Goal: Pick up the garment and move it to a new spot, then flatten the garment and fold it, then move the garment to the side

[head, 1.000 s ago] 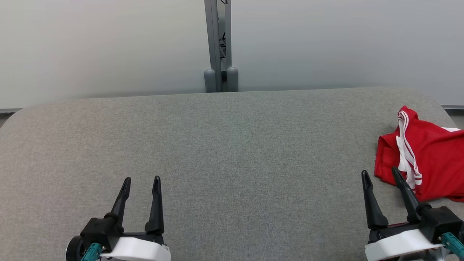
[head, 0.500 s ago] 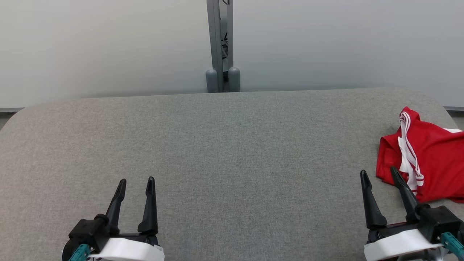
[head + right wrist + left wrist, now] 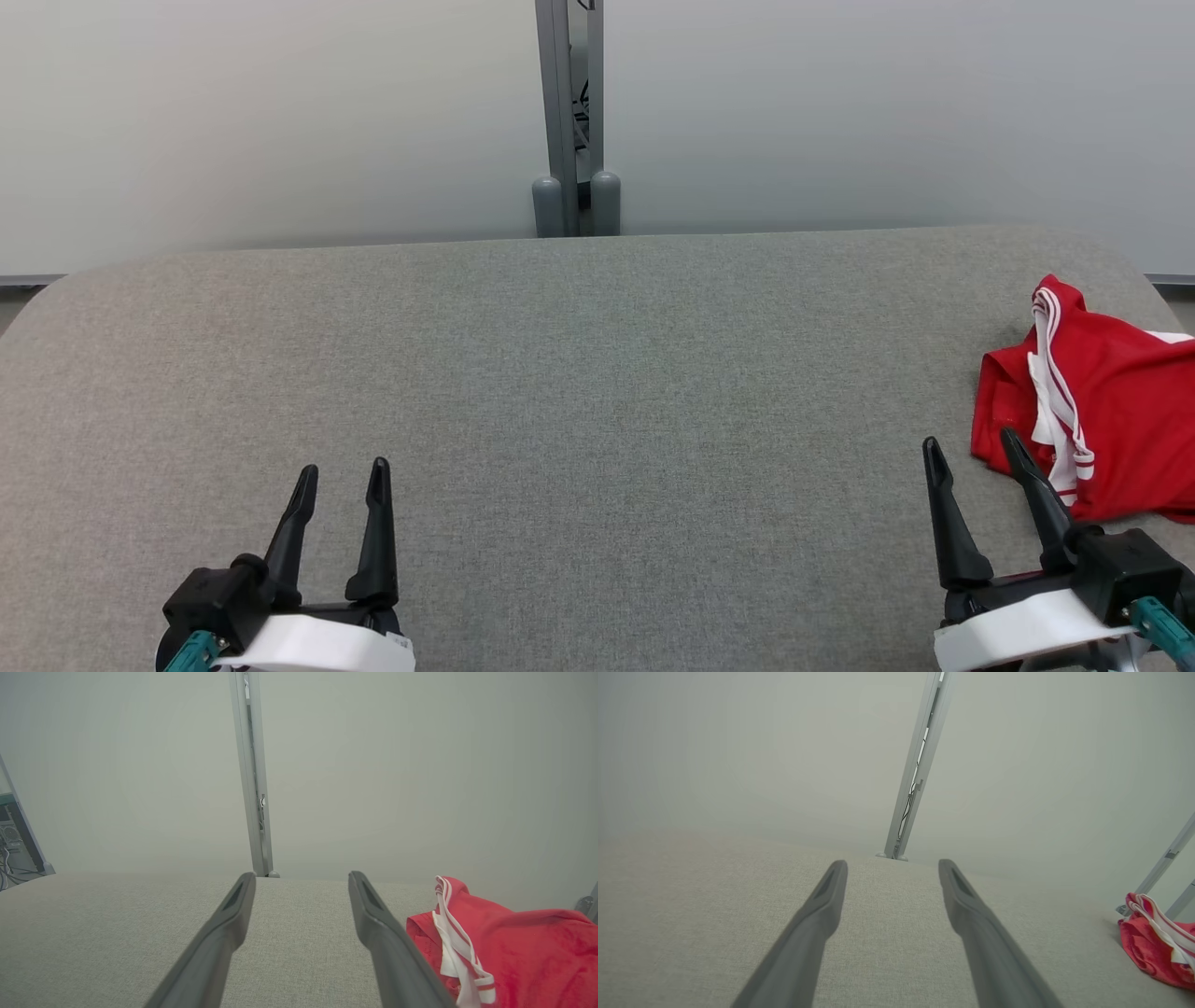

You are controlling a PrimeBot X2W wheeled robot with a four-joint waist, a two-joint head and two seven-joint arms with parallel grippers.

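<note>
Grey cloth covers the table [image 3: 597, 373], which takes up the lower part of the head view. Behind it is a pale wall, with a metal post [image 3: 568, 112] at the upper middle. The garment [image 3: 1111, 411], red with white stripes, lies at the far right of the frame, loosely bunched and cut off by the frame edge, so its full shape cannot be seen. This lie fits a garment waiting to be picked up, and also one already set aside, though it does not look neatly folded.

I judge the danger to be on the right side. The garment is near the table's right end, so a push from the fingers could slide it toward the edge. A grip on the white trim alone, or on one layer, would let the rest hang and open out.

At the lower left, the left gripper [image 3: 343, 468] is low over bare table, pointing up the frame, fingers apart and holding nothing. At the lower right, the right gripper [image 3: 969, 439] has the same pose, fingers also apart and empty. Its right finger is just beside the garment's near edge; whether it touches the garment I cannot tell.
</note>
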